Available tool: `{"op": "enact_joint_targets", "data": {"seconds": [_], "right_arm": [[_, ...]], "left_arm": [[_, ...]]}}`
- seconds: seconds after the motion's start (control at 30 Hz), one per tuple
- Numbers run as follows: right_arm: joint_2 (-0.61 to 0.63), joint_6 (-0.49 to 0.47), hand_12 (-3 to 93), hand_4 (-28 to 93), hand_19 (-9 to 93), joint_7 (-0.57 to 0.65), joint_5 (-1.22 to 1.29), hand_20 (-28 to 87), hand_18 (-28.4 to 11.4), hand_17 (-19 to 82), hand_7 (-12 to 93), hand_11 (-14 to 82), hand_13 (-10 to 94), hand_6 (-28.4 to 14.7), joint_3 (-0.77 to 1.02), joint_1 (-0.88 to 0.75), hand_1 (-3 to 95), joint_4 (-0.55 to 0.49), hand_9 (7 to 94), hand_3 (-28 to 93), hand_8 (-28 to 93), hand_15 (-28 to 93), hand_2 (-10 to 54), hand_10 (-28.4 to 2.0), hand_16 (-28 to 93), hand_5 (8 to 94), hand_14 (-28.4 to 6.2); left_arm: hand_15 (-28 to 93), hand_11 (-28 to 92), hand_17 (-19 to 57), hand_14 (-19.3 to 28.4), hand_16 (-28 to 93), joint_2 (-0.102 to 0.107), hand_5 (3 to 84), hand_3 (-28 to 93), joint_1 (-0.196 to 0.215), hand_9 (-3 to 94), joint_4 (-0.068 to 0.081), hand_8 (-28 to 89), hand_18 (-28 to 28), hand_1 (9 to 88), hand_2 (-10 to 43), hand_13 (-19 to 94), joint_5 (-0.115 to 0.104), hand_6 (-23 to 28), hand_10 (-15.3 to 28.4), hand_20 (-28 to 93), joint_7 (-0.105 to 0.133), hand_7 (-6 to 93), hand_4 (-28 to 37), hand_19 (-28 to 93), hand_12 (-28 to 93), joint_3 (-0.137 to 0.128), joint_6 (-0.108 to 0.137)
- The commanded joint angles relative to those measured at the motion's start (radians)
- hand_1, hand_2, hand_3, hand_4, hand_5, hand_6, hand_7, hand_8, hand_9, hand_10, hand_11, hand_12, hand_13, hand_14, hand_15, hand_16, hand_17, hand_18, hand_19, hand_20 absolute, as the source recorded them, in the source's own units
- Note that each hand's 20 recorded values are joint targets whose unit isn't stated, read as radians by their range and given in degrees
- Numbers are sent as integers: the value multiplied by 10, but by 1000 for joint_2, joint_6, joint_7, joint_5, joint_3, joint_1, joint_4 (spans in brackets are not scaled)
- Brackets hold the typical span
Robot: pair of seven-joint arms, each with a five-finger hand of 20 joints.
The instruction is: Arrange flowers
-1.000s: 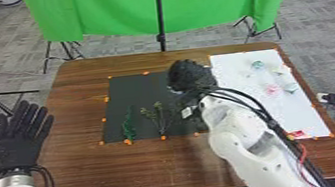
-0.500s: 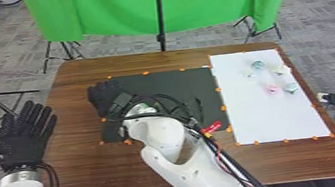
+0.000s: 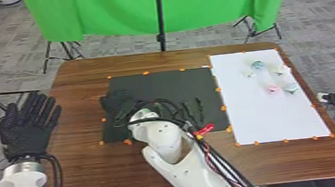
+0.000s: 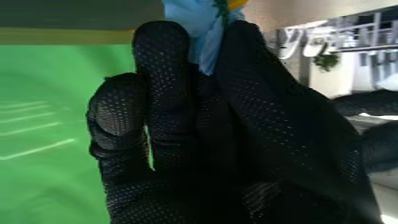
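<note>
The right hand held a blue piece clamped between its fingers; the left hand had straight fingers, slightly apart.

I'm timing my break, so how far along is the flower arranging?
Maybe done: a pink flower piece and a bluish-green one lie on the white sheet, though I can't tell if they're final. In hand: the right hand, at the black mat's left side, pinches a light blue piece. Likely left: placing that, and the dark green sprigs on the mat.
</note>
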Motion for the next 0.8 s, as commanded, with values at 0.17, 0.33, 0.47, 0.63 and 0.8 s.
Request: {"op": "enact_joint_targets", "data": {"seconds": [0.17, 0.33, 0.47, 0.63, 0.8], "right_arm": [[24, -16, 401, -282, 840, 78, 56, 398, -209, 396, 300, 101, 705, -26, -50, -1, 694, -42, 766, 685, 58, 436, -95, -118, 474, 668, -58], [32, -10, 342, -283, 849, 88, 75, 405, -216, 393, 273, 109, 692, -26, -66, 3, 678, -61, 731, 685, 24, 472, -95, -128, 472, 654, -67], [28, -31, 293, -283, 857, 89, 74, 405, -222, 389, 268, 156, 680, -27, -59, 0, 660, -65, 700, 686, -6, 491, -95, -138, 469, 649, -72], [36, -32, 209, -283, 866, 107, 78, 413, -229, 383, 253, 207, 657, -30, -68, -1, 648, -70, 652, 687, -114, 519, -95, -160, 466, 639, -82], [27, -37, 177, -283, 877, 117, 78, 407, -235, 374, 255, 175, 596, -33, -62, -2, 633, -67, 583, 702, -121, 550, -95, -183, 427, 645, -98]], "left_arm": [[387, 210, -15, 146, -47, -12, 480, 731, 3, 411, 8, -89, 131, 289, 149, 314, 7, 86, 146, 149, -46, 169, -283, 292, 128, -6, 12], [386, 210, -14, 146, -47, -16, 481, 730, 9, 411, 7, -89, 131, 288, 150, 314, 5, 86, 146, 149, -50, 170, -283, 293, 128, -7, 3], [387, 210, -14, 147, -47, -15, 481, 731, 6, 411, 7, -88, 131, 287, 150, 313, 2, 86, 147, 148, -46, 170, -283, 293, 128, -6, 8], [386, 211, -15, 147, -47, -14, 482, 731, 0, 411, 8, -89, 131, 286, 150, 313, 0, 86, 147, 148, -49, 170, -283, 294, 128, 2, 8], [386, 211, -15, 146, -47, -16, 482, 730, 5, 410, 7, -89, 131, 287, 150, 312, -3, 87, 147, 148, -42, 171, -283, 294, 129, 0, 13]]}}
